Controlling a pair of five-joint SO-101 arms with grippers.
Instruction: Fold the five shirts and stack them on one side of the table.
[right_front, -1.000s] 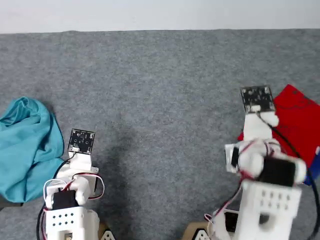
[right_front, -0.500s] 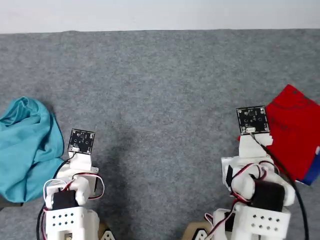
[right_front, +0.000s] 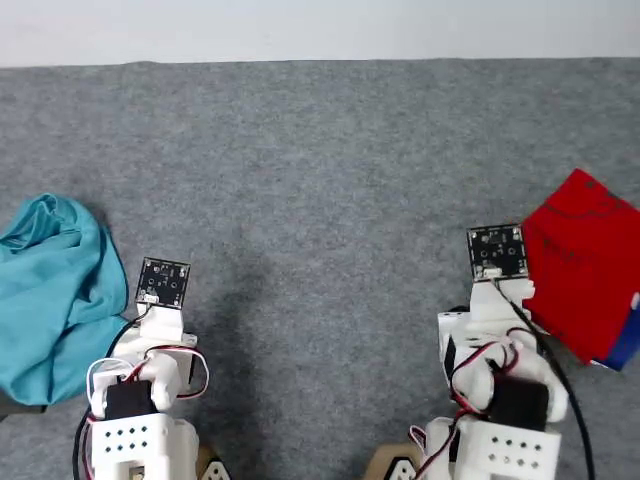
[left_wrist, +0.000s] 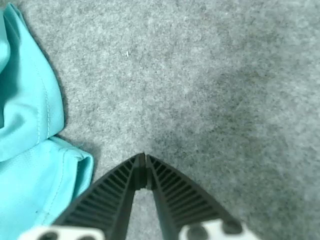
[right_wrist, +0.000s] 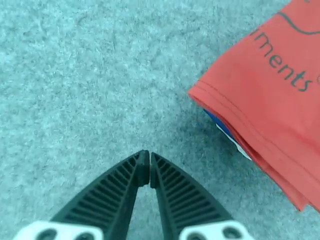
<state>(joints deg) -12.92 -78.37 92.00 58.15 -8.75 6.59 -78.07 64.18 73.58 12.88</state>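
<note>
Right tool (right_wrist: 149, 170) sat closed, empty, beside folded red shirt (right_wrist: 270, 85); left tool (left_wrist: 145, 172) likewise; teal shirt (left_wrist: 25, 125) probably needed folding next.

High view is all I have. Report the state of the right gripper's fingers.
Observer: The right gripper is shut and empty, its tips over the grey mat, apart from the red shirt.
Operator: Now give me the left one.
Observer: The left gripper is shut and empty too, with the teal shirt beside it, its hem not touching the fingers.
</note>
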